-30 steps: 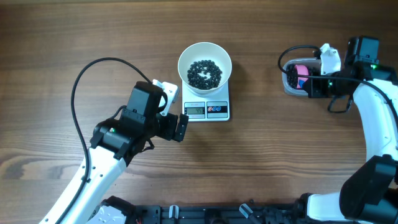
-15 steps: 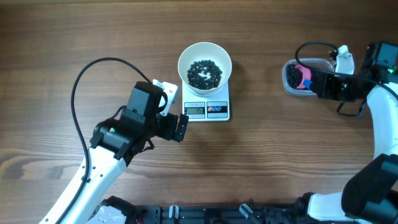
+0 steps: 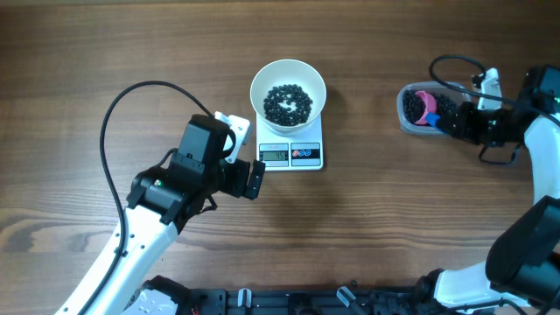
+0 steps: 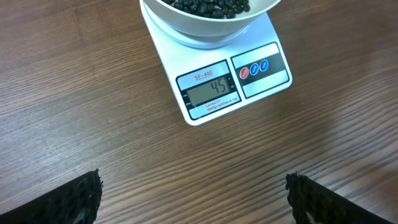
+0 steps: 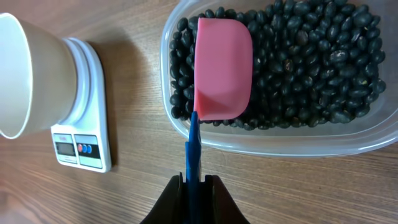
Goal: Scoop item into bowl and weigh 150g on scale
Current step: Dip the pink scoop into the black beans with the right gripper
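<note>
My right tool [image 5: 194, 182] is clamped shut on the thin blue handle of the pink plastic scoop [image 5: 224, 65]. The scoop's cup rests on glossy black beans [image 5: 311, 62] filling the clear, rounded tub [image 5: 267, 144]. My left tool [image 4: 193, 193] stands fully open and empty over the wood-grain counter [image 4: 93, 93], near the flat white scale [image 4: 261, 87]. The smooth round white bowl [image 3: 256, 92] sits on the scale and holds a shallow heap of beans.

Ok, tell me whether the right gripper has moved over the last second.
Yes. Overhead, the right gripper, shut on the pink plastic scoop, has drawn back rightward, uncovering more of the clear rounded plastic tub, which stayed put.
</note>
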`<state>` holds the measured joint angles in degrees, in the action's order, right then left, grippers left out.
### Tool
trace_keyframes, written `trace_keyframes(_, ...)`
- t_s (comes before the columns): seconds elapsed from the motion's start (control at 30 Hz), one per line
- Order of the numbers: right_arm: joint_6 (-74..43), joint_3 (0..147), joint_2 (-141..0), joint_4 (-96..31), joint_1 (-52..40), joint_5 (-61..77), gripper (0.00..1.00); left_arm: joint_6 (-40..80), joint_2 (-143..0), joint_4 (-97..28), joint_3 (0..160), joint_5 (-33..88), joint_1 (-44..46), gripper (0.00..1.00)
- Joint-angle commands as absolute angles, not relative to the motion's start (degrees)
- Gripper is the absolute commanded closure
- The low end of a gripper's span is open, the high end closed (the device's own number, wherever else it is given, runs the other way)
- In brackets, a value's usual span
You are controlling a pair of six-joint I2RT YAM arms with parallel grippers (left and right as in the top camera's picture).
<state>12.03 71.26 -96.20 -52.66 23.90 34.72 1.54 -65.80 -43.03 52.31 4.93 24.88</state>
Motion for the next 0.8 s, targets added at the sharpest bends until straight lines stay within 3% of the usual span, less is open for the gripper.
trace_keyframes(0.0,11.97,70.37,-97.32,-52.66,24.88,39.59,0.96,0.84,-66.02,-42.87,51.72,4.4,24.62,0.0)
trace_keyframes(0.77,6.46,70.37,-97.32,-52.64,33.85,49.87,0.96,0.84,-66.02,-42.87,51.72,4.4,24.62,0.0)
